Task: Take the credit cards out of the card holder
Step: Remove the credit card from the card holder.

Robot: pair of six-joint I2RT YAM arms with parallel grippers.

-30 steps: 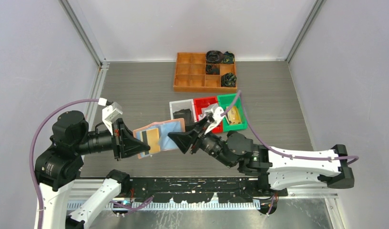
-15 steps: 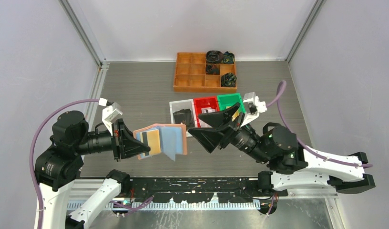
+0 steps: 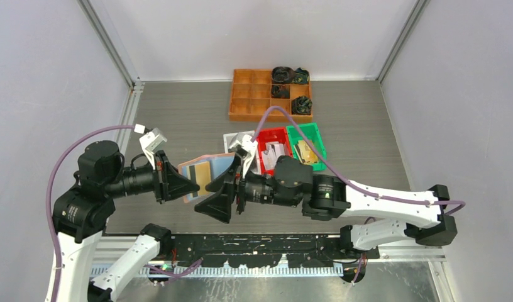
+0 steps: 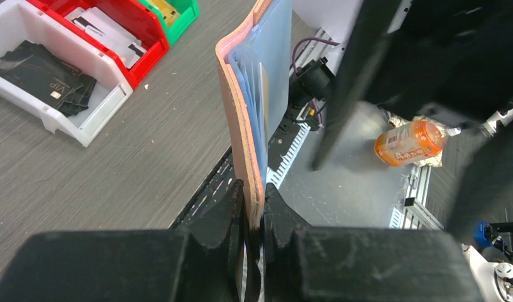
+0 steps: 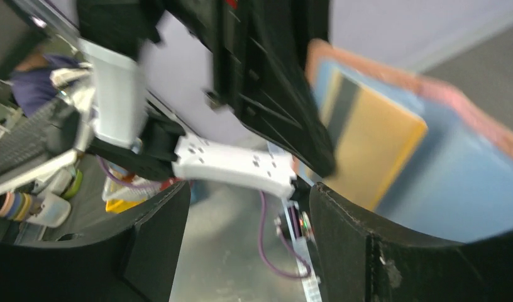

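The salmon-pink card holder (image 3: 220, 165) hangs above the table's near edge, open, with pale blue pockets facing up. My left gripper (image 3: 190, 184) is shut on its left end; in the left wrist view the pink edge (image 4: 244, 119) is pinched between both fingers (image 4: 232, 207). A gold credit card (image 3: 202, 177) with a dark stripe sticks out of a pocket, and it appears as the gold card (image 5: 373, 145) in the right wrist view. My right gripper (image 3: 215, 196) stands open just in front of the holder, nothing between its fingers (image 5: 398, 251).
A white bin (image 3: 238, 139) with dark cards, a red bin (image 3: 273, 146) and a green bin (image 3: 307, 141) with cards sit in a row behind the holder. An orange compartment tray (image 3: 260, 100) stands at the back. The table's front rail runs under both grippers.
My right arm has swung left from beside the bins to just in front of the card holder, jaws opened wide. The left gripper keeps its grip and has barely moved.
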